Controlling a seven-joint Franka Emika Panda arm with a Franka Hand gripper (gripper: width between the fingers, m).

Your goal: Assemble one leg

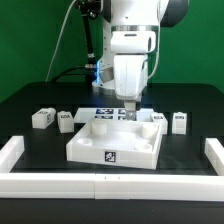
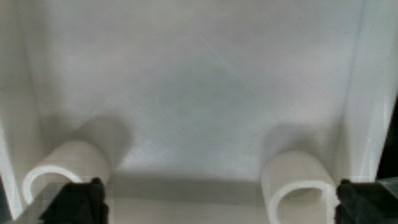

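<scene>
The large white tray-like panel [image 1: 115, 143] lies at the middle of the table. My gripper [image 1: 128, 106] hangs over its far side, low and close to it. In the wrist view the gripper [image 2: 217, 205] is open wide, with nothing between its black fingertips [image 2: 73, 202]. Below it are the panel's inner floor [image 2: 205, 90] and two round corner sockets [image 2: 68, 168] [image 2: 299, 175]. Two small white legs [image 1: 42, 118] [image 1: 66, 120] with tags lie to the exterior view's left of the panel. Two more legs [image 1: 160, 118] [image 1: 180, 122] lie to its right.
The marker board [image 1: 103, 112] lies flat behind the panel, partly hidden by the gripper. A low white border [image 1: 15, 158] runs along the table's front and both sides. Cables hang behind the arm.
</scene>
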